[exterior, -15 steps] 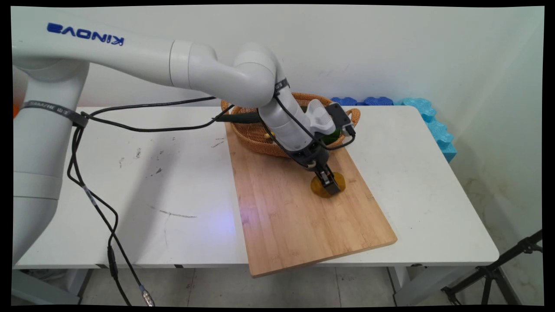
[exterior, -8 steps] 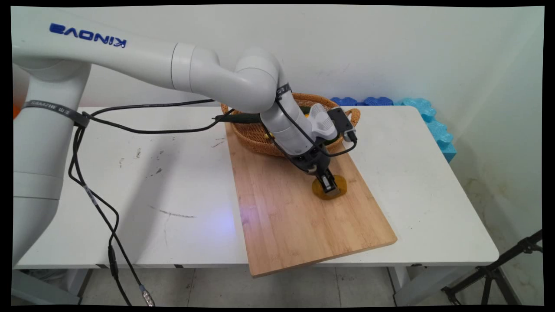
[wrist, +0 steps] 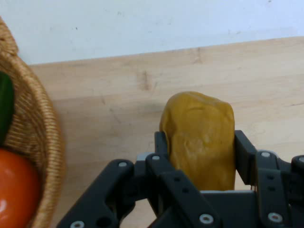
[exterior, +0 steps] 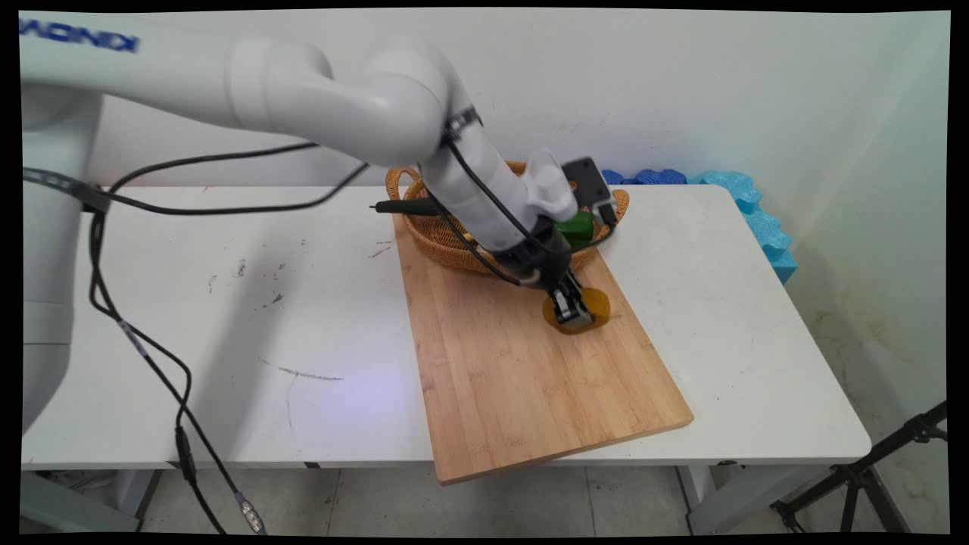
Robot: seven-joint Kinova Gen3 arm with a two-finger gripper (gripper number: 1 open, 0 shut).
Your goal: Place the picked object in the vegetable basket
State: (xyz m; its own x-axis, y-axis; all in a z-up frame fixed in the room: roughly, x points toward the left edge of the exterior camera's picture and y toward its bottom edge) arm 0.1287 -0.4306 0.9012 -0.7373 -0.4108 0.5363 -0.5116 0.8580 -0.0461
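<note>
Gripper (exterior: 573, 312) rising just above the cutting board (exterior: 522, 378), clamped on the yellow-brown potato (wrist: 202, 137). Hand view: one finger (wrist: 162, 145) against the potato's left flank, the other against its right flank, no gap visible either side.

Key relation: potato sits directly between the fingers, long axis running straight away from the palm along the gripper's own line, blunt far end poking out past the fingertips. In the main view, lump (exterior: 593, 305) shows mostly to the right of and behind the fingers, i.e. toward the board's far right edge.

Potato location: far right part of the board, close to the board's right edge, near the basket (exterior: 447, 235) and just in front of it. It is just clear of the wood.

Basket stands at the board's far end, overlapping its far edge, toward the tabletop's (exterior: 265, 318) back edge. Inside: green vegetable (exterior: 577, 227) right behind the wrist, something red-orange (wrist: 16, 192) and a dark green edge at the left of the hand view. Rest of the contents partly hidden by the arm.

Board lies right of centre on the tabletop, near end overhanging the front edge. Blue foam (exterior: 749, 204) beyond the tabletop's far right corner.
</note>
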